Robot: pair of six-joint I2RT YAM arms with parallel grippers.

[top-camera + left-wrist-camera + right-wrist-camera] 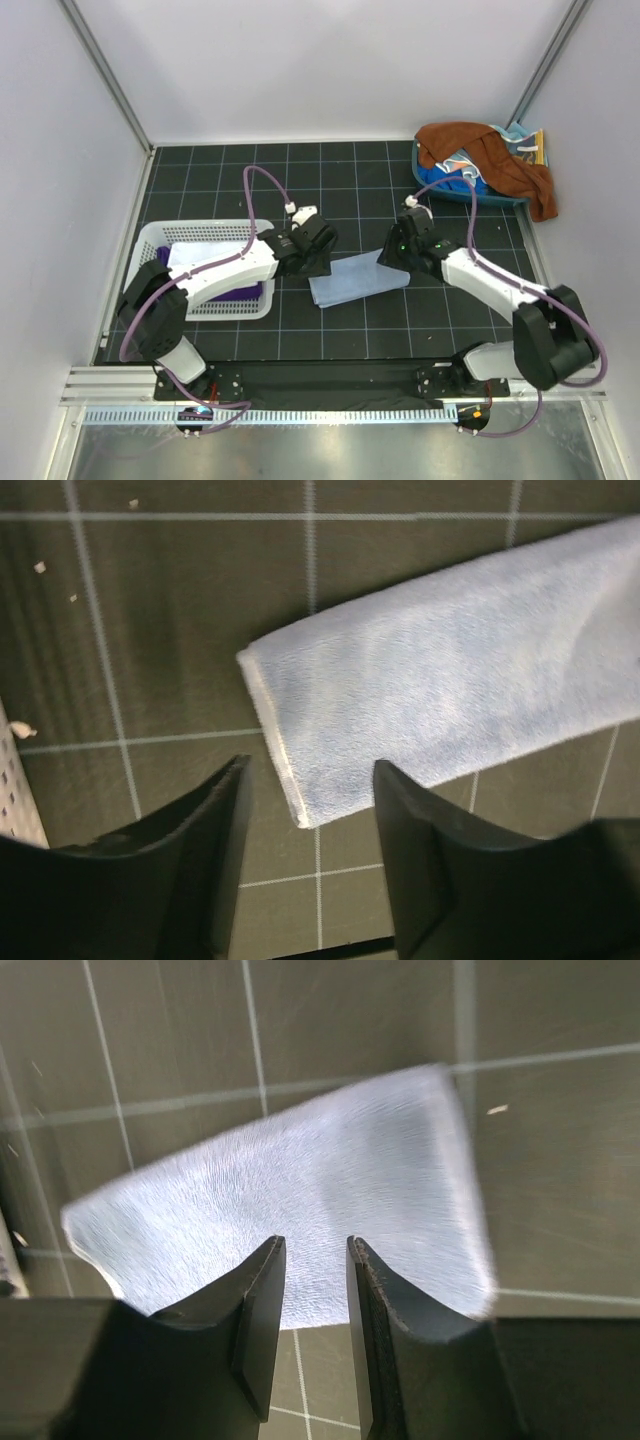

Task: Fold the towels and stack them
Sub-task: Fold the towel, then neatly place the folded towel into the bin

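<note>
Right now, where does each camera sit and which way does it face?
Top external: above and behind the arms, facing down on the table, both arms in view.
Left wrist: on the left arm, facing down at one end of the light blue towel, own fingers showing.
Right wrist: likewise, over its other end.
Shared: all see that towel.

Left end effector (312,770), right end effector (315,1245): both parted.
</note>
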